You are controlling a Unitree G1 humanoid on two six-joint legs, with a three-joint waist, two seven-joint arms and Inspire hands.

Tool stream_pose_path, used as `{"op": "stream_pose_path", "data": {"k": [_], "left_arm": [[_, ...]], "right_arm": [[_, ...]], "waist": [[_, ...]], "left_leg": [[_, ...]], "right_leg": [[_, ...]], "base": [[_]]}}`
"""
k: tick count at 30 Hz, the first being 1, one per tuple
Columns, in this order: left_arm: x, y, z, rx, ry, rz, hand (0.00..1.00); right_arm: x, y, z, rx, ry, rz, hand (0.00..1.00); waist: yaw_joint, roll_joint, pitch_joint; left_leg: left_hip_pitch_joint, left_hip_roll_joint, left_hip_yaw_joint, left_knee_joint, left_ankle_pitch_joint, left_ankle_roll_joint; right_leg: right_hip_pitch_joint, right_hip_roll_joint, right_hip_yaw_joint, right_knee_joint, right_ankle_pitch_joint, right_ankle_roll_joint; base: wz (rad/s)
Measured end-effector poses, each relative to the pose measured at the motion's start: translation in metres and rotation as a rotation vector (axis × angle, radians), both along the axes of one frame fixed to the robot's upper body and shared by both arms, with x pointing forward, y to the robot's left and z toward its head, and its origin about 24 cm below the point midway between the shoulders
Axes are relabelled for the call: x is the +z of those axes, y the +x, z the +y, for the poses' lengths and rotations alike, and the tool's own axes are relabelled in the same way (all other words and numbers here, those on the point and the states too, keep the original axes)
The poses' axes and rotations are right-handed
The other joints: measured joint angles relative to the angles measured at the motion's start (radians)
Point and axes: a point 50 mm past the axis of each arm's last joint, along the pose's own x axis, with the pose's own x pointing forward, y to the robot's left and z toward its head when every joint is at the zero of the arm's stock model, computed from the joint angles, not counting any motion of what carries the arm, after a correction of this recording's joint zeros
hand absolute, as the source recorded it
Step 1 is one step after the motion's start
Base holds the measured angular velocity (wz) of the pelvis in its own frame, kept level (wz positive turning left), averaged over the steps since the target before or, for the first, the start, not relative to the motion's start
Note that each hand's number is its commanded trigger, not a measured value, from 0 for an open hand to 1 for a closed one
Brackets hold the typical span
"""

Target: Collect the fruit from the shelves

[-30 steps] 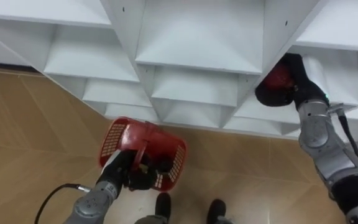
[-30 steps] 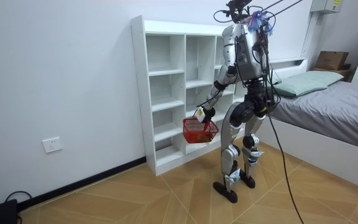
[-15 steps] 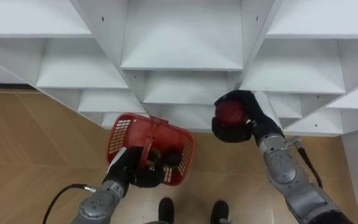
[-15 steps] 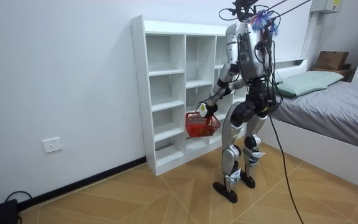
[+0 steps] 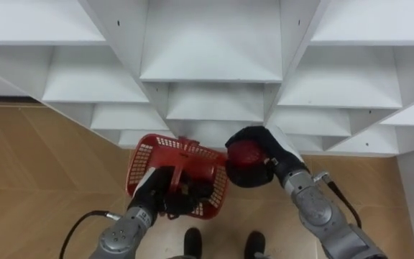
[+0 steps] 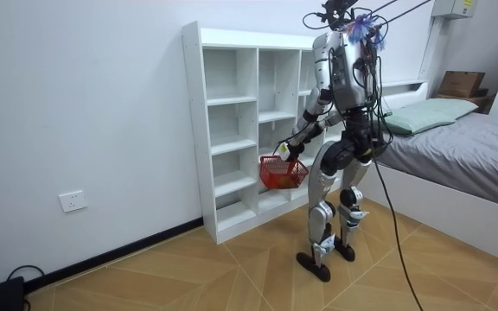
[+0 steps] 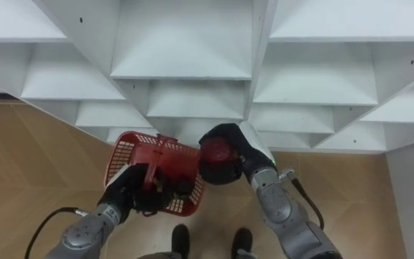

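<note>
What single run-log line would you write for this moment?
left robot hand: holds red basket by handle | right robot hand: grips red fruit beside basket rim | fruit not yet in

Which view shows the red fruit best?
The left eye view: the red fruit lies plain in the right hand by the basket. The right eye view matches; in the room view the robot hides it.

Round dark red fruit gripped in the right hand, just beside the basket. Red mesh basket (tilted) hanging from the left hand.
</note>
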Motion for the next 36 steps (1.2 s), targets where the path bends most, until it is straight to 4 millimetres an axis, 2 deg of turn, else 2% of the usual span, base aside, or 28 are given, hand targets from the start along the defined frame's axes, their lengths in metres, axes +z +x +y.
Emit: {"op": "stream_pose_path", "data": {"k": [9,23,36], "left_arm": [[-0.001,-0.002,-0.008,-0.04,-0.018,0.007,1.0],[0.001,0.001,-0.01,-0.061,-0.026,0.001,1.0],[0.012,0.01,-0.015,-0.073,-0.049,-0.065,1.0]], "right_arm": [[-0.001,-0.001,0.004,0.018,-0.012,-0.002,1.0],[-0.006,-0.006,0.01,0.07,-0.026,0.029,1.0],[-0.01,-0.008,0.014,0.084,-0.05,0.04,1.0]], "waist": [[0.002,0.003,0.0014],[0.002,0.009,0.0037],[0.0,0.007,0.0046]], "left_leg": [[0.001,0.0,0.001,-0.001,0.0,0.0],[0.001,0.0,0.003,-0.004,0.0,0.0],[-0.003,0.0,0.003,-0.004,0.0,0.0]], "right_leg": [[0.0,-0.001,0.002,0.002,-0.001,0.0],[-0.002,-0.001,0.007,0.001,-0.001,0.001],[-0.004,-0.001,0.007,0.0,-0.001,0.001]], "base": [[0.0],[0.0],[0.0]]}}
